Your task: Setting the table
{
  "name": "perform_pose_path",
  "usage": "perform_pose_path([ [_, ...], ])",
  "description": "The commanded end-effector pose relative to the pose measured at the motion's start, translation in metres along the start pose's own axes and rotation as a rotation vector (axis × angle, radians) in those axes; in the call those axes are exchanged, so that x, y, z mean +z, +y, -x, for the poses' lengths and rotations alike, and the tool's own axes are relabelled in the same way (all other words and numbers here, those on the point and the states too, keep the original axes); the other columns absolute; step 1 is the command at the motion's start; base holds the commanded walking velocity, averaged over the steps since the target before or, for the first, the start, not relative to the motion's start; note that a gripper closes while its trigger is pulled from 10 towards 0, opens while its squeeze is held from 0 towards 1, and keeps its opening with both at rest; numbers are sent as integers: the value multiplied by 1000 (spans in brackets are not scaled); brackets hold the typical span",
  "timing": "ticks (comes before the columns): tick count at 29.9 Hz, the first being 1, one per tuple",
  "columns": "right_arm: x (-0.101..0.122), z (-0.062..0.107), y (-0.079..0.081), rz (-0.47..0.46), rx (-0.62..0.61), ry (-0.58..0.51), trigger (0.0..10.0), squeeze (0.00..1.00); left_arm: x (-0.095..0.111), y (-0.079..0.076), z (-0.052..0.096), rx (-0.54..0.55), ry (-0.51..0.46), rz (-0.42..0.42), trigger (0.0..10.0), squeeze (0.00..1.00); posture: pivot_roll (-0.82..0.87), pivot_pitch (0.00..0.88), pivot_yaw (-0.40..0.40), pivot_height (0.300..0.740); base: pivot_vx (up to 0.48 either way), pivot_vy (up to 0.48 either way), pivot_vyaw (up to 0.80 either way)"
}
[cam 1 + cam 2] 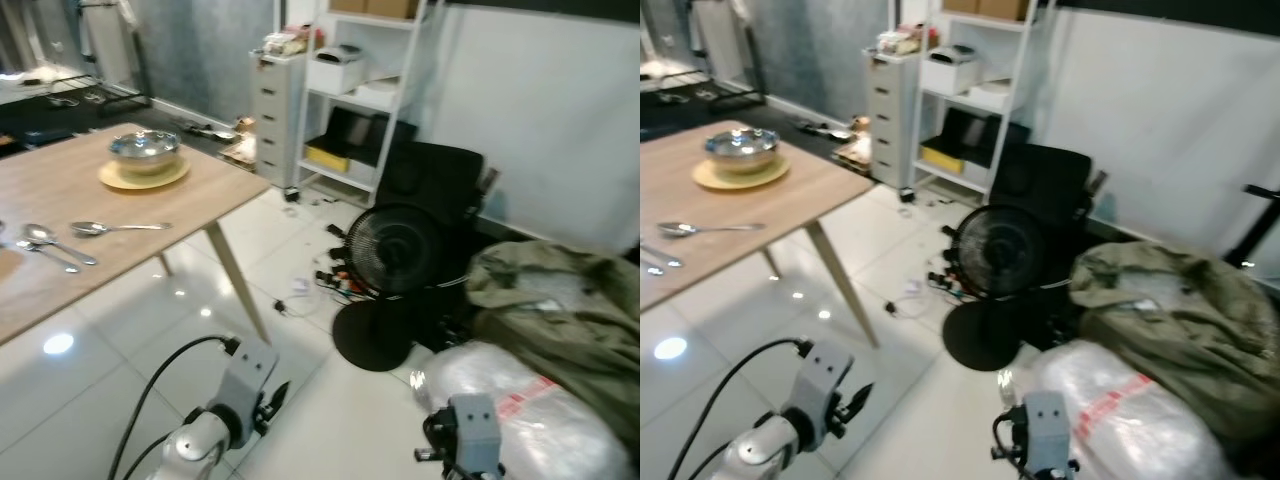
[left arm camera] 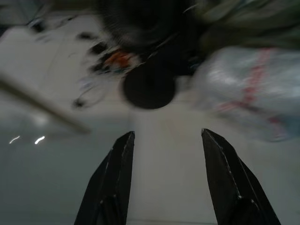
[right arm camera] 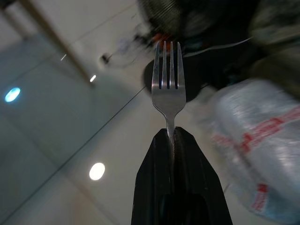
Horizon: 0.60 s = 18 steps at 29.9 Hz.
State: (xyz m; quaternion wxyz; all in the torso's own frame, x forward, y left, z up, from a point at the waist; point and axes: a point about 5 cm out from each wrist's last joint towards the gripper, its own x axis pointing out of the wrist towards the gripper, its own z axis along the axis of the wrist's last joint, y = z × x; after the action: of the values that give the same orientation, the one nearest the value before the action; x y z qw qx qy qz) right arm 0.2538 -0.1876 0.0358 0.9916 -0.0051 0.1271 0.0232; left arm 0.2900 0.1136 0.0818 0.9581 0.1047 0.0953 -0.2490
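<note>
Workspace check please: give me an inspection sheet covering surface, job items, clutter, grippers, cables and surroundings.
Surface: wooden table at the robot's left; white tiled floor ahead.
Job's things: metal bowl on a yellow plate; one spoon near the table edge, two more spoons beside it; fork held upright.
Clutter: black floor fan, green bag, clear plastic-wrapped bundle, small items scattered on the floor.
Grippers: left gripper open, holding nothing, high over the floor; right gripper shut on the fork's handle.
Cables: black cable looping off the left arm; cords on the floor by the fan.
Surroundings: white shelf unit, grey drawer unit, white wall.
</note>
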Motion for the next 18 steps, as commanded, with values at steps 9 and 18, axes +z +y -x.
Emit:
perform_pose_path([
  [9,-3,2,0,-6,-7,-2,10000,0,5,7,-2,34,-29,60,10000,0,61,41,50,740,0,0,-800],
  [18,-2,2,-1,-12,-14,-9,10000,0,9,6,-3,30,-46,71,10000,0,58,42,53,740,0,0,-800],
])
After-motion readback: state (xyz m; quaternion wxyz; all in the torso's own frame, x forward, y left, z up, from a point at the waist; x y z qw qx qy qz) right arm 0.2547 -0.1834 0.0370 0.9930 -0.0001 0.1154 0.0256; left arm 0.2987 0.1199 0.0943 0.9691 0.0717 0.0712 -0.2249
